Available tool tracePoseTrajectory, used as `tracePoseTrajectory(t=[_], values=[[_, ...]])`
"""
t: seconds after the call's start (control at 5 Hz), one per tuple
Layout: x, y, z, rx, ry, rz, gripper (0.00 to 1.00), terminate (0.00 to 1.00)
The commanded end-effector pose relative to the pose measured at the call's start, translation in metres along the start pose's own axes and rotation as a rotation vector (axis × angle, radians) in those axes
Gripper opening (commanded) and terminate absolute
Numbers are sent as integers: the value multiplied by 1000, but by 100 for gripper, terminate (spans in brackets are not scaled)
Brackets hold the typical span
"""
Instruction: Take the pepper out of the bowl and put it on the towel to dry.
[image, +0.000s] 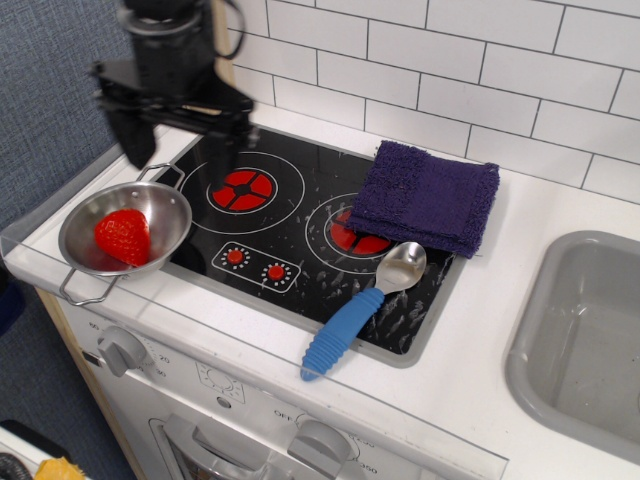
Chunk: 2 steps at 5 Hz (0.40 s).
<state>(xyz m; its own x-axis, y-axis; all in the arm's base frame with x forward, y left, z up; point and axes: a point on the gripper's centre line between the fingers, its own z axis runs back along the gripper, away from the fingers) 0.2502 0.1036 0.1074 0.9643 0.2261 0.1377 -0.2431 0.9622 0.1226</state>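
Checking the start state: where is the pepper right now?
The pepper lies inside the bowl at the left edge of the stovetop, below the open gripper.

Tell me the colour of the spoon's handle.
The spoon's handle is blue and ribbed; its bowl end is silver. The only view, observation.image, shows it clearly.

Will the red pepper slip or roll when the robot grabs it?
The pepper looks glossy, so it may slip between the fingers. Its rounded, tapering shape could roll inside the curved bowl if nudged. It looks like a small toy, so probably light.
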Motion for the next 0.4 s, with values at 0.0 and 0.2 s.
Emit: tracePoseTrajectory(t=[0.0,0.2], values=[[-10,44,-21,-18,56,100,100,0],[-11,47,-35,-21,62,76,100,0]])
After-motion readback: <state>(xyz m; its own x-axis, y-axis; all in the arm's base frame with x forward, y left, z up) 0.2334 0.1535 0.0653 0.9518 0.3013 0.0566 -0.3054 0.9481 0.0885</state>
